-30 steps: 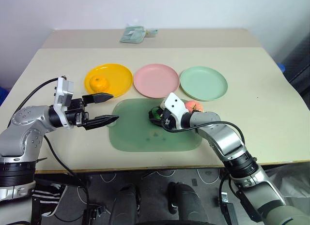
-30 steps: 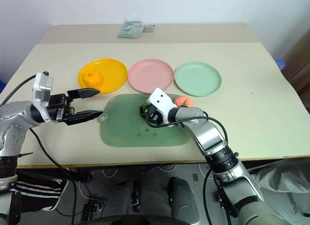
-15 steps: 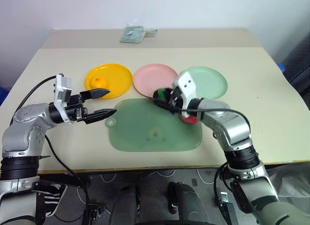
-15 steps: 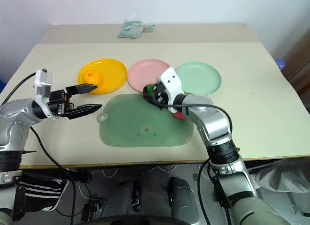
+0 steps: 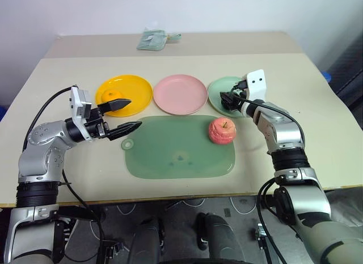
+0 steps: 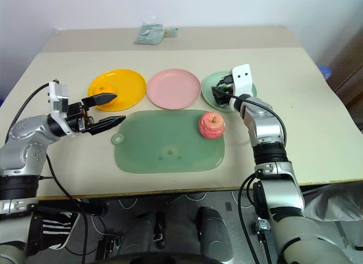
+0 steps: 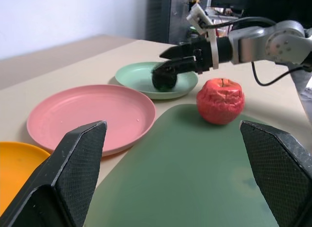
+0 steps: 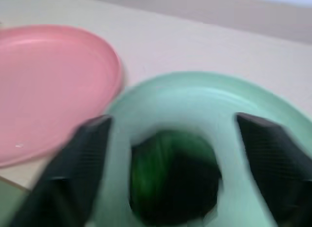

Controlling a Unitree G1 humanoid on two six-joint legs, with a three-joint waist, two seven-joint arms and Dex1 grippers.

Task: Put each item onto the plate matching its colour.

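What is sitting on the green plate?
A dark green lumpy ball sits on the mint green plate, between the right gripper's open fingers. The ball covers the plate under it, so that spot stays hidden.

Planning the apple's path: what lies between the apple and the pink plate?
Nothing: between apple and pink plate, the left eye view shows just bare cutting mat and tabletop.

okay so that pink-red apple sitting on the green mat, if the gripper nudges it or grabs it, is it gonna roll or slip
The apple is round, so a sideways nudge would probably send it rolling across the flat cutting mat. It sits stem-up now, so a straight grab may keep it steady. Its wrinkled surface hints at soft, light plastic, likely giving slightly rather than slipping.
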